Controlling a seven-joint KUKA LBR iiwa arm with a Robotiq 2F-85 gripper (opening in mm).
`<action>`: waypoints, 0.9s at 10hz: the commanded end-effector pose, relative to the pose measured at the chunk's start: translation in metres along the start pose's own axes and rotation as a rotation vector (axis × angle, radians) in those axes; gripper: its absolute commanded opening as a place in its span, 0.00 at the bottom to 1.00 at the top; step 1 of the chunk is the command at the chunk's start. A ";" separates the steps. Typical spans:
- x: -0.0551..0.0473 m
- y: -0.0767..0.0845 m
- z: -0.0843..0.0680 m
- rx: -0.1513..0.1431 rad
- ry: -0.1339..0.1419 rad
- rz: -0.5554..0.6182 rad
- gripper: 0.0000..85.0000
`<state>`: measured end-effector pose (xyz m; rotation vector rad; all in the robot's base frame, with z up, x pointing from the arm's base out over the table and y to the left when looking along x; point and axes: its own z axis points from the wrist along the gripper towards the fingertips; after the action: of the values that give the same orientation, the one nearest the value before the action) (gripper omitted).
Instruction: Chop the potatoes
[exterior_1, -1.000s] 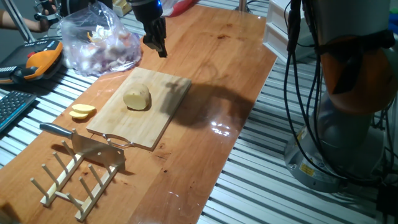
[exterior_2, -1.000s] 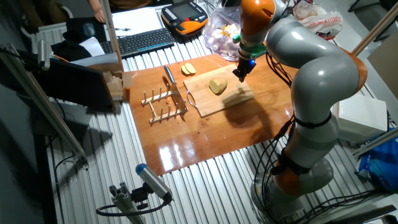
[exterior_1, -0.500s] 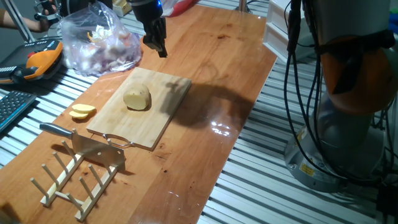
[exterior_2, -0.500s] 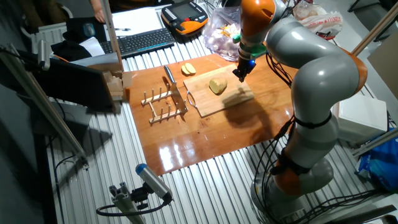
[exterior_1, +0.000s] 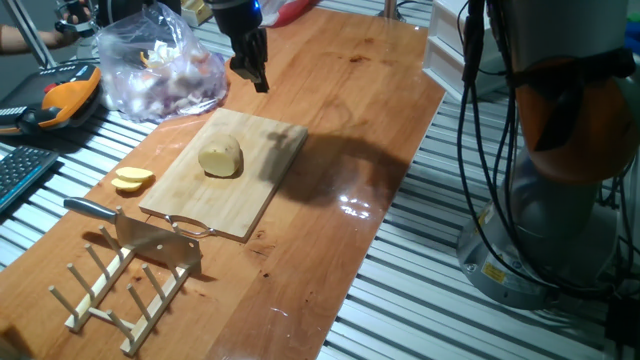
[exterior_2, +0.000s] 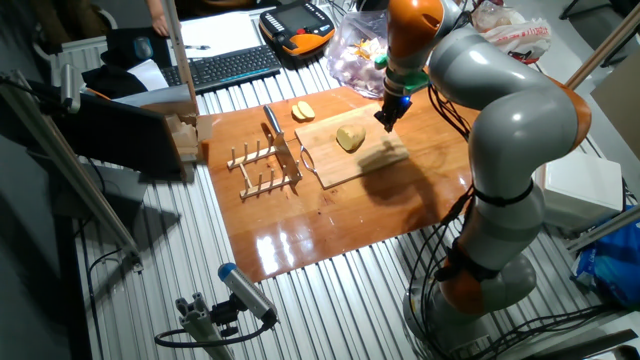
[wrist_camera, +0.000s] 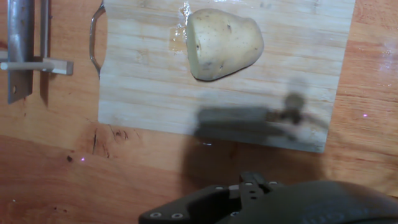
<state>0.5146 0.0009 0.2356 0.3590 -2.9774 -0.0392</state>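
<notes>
A pale yellow unpeeled potato chunk (exterior_1: 221, 158) lies on the wooden cutting board (exterior_1: 205, 203), its flat cut face towards the board's handle. It also shows in the other fixed view (exterior_2: 349, 138) and in the hand view (wrist_camera: 224, 43). Thin potato slices (exterior_1: 131, 180) lie on the table to the left of the board. My gripper (exterior_1: 260, 83) hangs above the table beyond the board's far edge, apart from the potato. Its fingers look shut and hold nothing. A cleaver (exterior_1: 150, 236) rests on the wooden rack (exterior_1: 120, 292).
A clear plastic bag of peelings (exterior_1: 165, 70) lies at the table's far left. An orange teach pendant (exterior_1: 60, 95) and a keyboard (exterior_1: 15, 175) sit off the table to the left. The robot base (exterior_1: 560, 200) and cables stand on the right.
</notes>
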 end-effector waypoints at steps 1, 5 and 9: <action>0.000 0.000 0.000 -0.014 -0.042 0.013 0.00; 0.000 0.000 0.000 -0.059 -0.039 -0.025 0.00; 0.000 0.000 0.000 -0.091 -0.058 0.014 0.00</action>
<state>0.5144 0.0009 0.2353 0.3396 -3.0262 -0.1300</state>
